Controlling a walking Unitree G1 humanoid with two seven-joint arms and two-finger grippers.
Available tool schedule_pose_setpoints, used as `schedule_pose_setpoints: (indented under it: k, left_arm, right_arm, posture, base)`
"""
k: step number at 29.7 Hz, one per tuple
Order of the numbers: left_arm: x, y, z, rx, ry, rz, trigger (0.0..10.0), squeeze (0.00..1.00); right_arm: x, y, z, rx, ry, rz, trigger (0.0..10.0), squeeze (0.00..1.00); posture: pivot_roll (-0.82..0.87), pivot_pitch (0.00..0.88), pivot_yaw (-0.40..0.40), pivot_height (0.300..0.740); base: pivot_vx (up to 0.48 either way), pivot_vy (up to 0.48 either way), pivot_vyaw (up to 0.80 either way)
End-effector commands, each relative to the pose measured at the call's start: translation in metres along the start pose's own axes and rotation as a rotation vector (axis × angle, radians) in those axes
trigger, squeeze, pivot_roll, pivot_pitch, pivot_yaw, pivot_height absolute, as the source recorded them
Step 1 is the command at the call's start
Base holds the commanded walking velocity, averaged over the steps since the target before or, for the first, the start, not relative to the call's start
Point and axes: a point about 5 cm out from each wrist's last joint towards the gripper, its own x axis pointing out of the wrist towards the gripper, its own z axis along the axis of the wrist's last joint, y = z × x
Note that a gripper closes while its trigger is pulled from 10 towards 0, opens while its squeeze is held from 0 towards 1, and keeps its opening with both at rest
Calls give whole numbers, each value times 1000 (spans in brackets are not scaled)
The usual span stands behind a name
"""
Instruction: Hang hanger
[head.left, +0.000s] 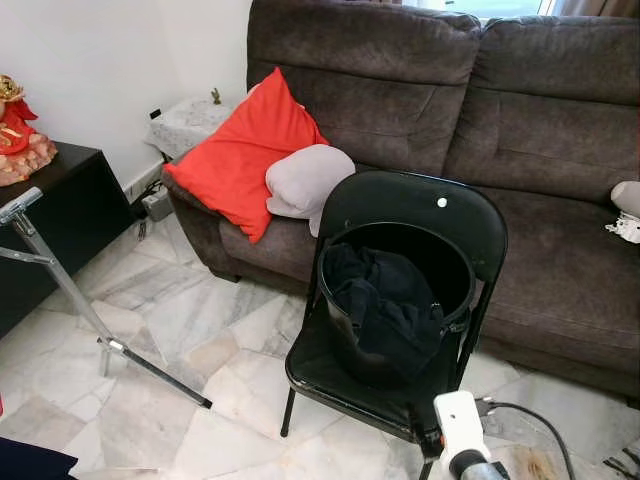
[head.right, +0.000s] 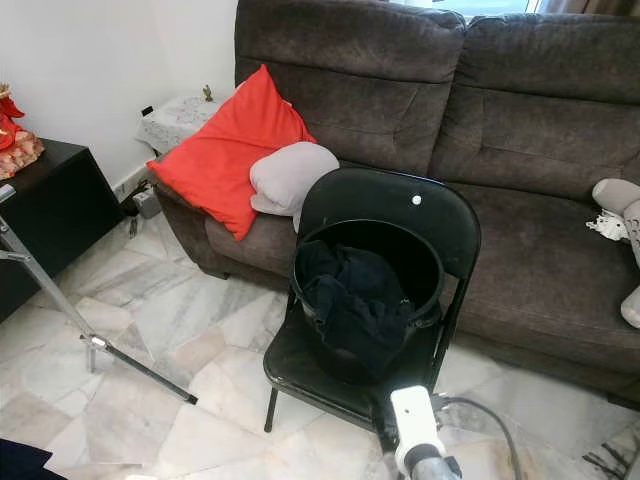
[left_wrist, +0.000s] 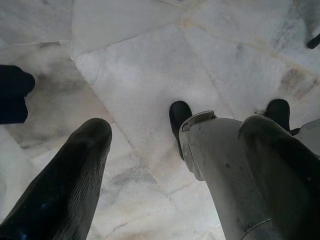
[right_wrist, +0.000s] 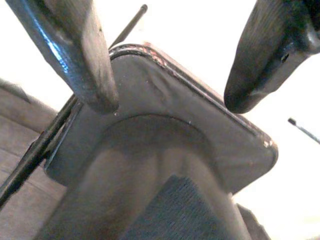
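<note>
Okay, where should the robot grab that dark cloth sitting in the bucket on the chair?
Take the dark cloth by the bunched fold heaped toward the front, coming straight down from above. The bucket wall rings it and the chair back stands behind, so sideways approaches look blocked.

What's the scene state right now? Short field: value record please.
setting: living room, marble tile floor
chair: black folding chair in front of the dark sofa
bucket: black bucket on the chair seat
bucket contents: dark clothes
hanger: none made out
sofa items: red cushion, grey pillow
rack: metal stand at the robot's left
left gripper: open, pointing down at the floor
right gripper: open, low beside the chair's front edge
</note>
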Motion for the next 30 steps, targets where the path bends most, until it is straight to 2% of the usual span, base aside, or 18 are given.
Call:
schedule_pose_setpoints:
  k: [1,2,5,6,9,15,25,30]
  left_arm:
    - [-1,2,-5,9,29,7,10000,0]
    - [-1,2,-6,10,31,7,10000,0]
    - [-1,1,-7,12,34,7,10000,0]
    - [-1,1,-7,13,36,7,10000,0]
    - [-1,-1,-8,13,37,6,10000,0]
    - [4,-21,-4,16,35,-12,10000,0]
    - [2,-12,-4,16,38,0,10000,0]
    - [3,-13,-3,19,43,0,10000,0]
  right_arm:
    - [2,2,1,-48,15,32,10000,0]
    - [3,1,2,-86,15,30,10000,0]
    - [4,-4,3,-117,15,8,10000,0]
    - [6,-8,7,-163,7,-20,10000,0]
    - [8,-12,11,-202,-8,-47,10000,0]
    - [13,-11,26,-234,-71,-46,10000,0]
    - [19,-6,34,-288,-85,-27,10000,0]
    - [20,-11,37,-307,-93,-80,10000,0]
  posture:
    - [7,55,81,740]
    - [7,55,81,740]
    - [6,54,81,740]
    - [6,54,81,740]
    - [10,53,81,740]
    - [10,53,81,740]
    - [21,46,84,740]
    - [21,46,85,740]
  base:
    - [0,0,0]
    - [0,0,0]
    - [0,0,0]
    - [0,0,0]
    - [0,0,0]
    - [0,0,0]
    - [0,0,0]
    - [0,0,0]
